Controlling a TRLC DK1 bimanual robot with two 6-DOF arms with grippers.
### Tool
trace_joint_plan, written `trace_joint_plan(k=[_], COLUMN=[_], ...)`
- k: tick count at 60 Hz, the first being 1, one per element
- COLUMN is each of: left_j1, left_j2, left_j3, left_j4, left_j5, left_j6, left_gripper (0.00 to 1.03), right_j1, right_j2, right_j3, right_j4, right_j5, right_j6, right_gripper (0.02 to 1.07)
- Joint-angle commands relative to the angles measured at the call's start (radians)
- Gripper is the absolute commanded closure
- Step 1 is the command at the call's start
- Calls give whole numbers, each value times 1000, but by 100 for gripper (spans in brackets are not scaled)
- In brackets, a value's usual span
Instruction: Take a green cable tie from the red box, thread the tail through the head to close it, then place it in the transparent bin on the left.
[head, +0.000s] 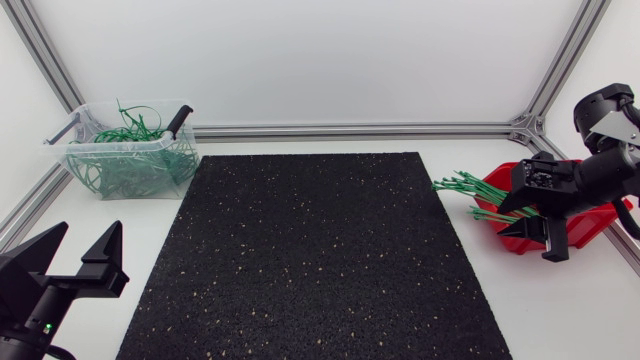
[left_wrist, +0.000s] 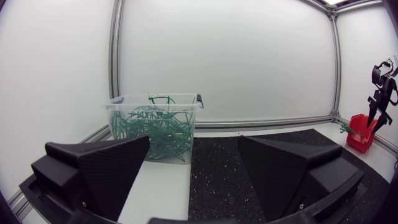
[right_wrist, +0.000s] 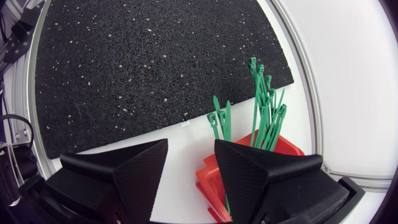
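Observation:
The red box sits at the table's right edge, with a bundle of green cable ties sticking out of it toward the mat. My right gripper hangs low over the box's near end. In the right wrist view its fingers stand partly apart, straddling the box's rim, and the ties fan out just ahead of them. I see nothing gripped between the fingers. The transparent bin at the back left holds several closed green ties. My left gripper rests open at the front left, facing the bin.
A black speckled mat covers the middle of the table. Aluminium frame rails run along the back and the side edges. White table surface shows between the mat and the red box.

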Motion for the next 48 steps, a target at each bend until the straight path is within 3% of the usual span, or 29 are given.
trace_joint_plan(k=[1, 20, 48], left_j1=[4, 4, 2], left_j2=[-4, -4, -3], left_j3=[-39, -39, -39], left_j4=[-15, -15, -17], left_j5=[-6, -6, -6], left_j6=[-14, -14, -14], left_gripper=[4, 4, 4], right_j1=[-6, 6, 41], right_j2=[29, 104, 156], right_j3=[-30, -41, -39], right_j4=[24, 102, 170], right_j5=[1, 22, 59], right_j6=[-40, -42, -31], right_gripper=[60, 67, 67])
